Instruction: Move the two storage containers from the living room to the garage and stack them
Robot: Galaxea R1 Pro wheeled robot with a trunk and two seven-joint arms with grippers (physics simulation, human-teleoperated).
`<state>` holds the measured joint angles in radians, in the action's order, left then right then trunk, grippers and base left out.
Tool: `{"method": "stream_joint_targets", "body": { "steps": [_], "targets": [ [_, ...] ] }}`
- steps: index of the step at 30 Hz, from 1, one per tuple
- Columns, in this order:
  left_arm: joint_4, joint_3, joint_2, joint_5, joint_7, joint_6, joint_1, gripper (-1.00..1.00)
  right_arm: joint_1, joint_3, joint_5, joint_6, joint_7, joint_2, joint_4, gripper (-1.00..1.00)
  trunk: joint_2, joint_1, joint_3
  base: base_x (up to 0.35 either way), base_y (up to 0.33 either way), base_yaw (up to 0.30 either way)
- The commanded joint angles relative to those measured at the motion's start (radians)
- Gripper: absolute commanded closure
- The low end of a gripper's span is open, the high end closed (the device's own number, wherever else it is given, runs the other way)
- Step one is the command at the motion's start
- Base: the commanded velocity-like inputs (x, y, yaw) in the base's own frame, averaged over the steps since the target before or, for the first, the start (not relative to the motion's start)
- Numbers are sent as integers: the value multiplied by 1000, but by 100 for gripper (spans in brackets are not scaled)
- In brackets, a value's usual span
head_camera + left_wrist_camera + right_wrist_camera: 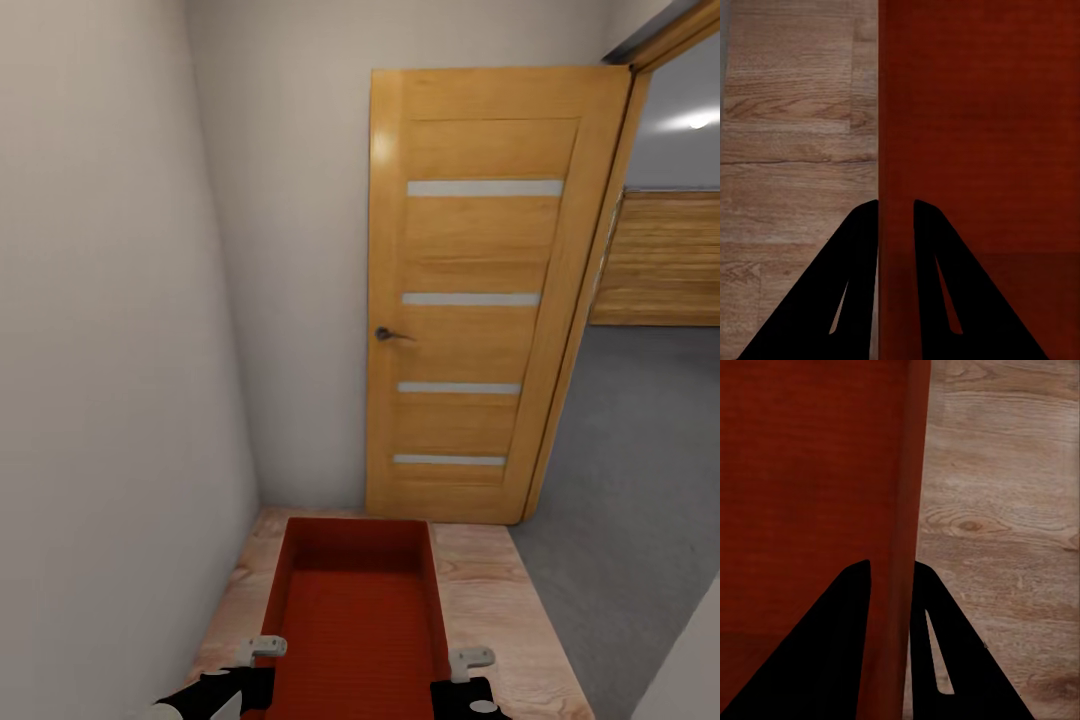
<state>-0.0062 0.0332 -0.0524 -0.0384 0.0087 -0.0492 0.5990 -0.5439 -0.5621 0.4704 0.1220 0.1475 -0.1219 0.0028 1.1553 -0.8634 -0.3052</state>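
head view shows an orange-red bin (358, 620), open-topped with nothing in it, carried low in front of the robot over light wood flooring (490, 600). the left gripper (896, 214) is clamped on the bin's left wall and the right gripper (891, 574) on its right wall. ahead, a wooden door (480, 300) stands open against the white wall (100, 300), and grey floor (640, 480) lies past the doorway to the right.

- Wooden door (480, 300) with four pale horizontal strips, standing open against the white wall (120, 300).
- Dark handle (385, 334) on its left edge.
- Wood-panelled wall (665, 260) beyond the doorway.
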Motion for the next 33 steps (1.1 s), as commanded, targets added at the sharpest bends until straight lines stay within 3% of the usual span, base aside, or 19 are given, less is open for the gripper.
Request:
{"method": "stream_joint_targets", "body": {
  "steps": [1,26,33],
  "targets": [
    [-1,-3,3,-9,9,-4,1,100,-1,-10,16,5,4,18,2,100,1,-1,-1,325,0,0],
    [-1,-3,3,-9,9,-4,1,100,-1,-10,15,5,4,16,2,100,1,-1,-1,324,0,-1],
    [-1,-3,3,-10,10,-4,1,100,-1,-10,17,4,6,16,2,100,1,-1,-1,206,0,-201]
  ]
}}
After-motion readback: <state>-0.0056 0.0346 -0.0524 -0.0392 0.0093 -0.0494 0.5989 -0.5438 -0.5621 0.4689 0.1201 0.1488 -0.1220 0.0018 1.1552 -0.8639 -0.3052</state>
